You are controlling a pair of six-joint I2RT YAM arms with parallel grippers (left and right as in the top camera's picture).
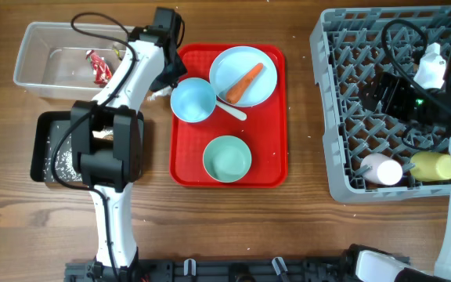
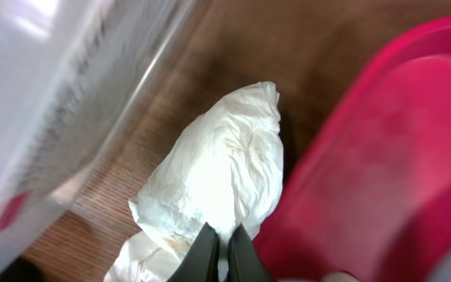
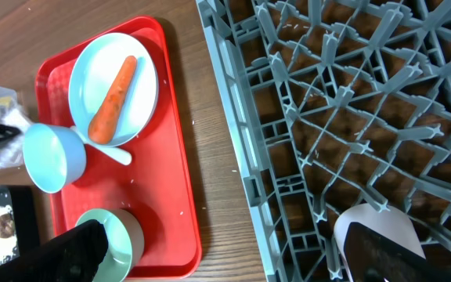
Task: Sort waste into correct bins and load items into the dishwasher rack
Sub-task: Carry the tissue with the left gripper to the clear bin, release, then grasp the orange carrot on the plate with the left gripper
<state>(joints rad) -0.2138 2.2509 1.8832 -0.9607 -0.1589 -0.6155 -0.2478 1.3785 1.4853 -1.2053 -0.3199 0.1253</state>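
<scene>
Left fingers [image 2: 206,254] on crumpled white napkin [image 2: 218,172]
Clamped together on the napkin, on worktop [image 1: 210,227] between clear tub [image 1: 34,70] and red tray [image 1: 186,157]; right fingers [image 3: 77,247] wide apart above grey rack [image 1: 351,78]

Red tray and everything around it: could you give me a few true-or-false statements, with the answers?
The carrot lies on the plate. True.
The dishwasher rack holds no cups. False: a pink cup and a yellow cup lie in it.
The left gripper is closed on white crumpled paper. True.
The clear tub is empty. False: a red wrapper lies inside.
</scene>
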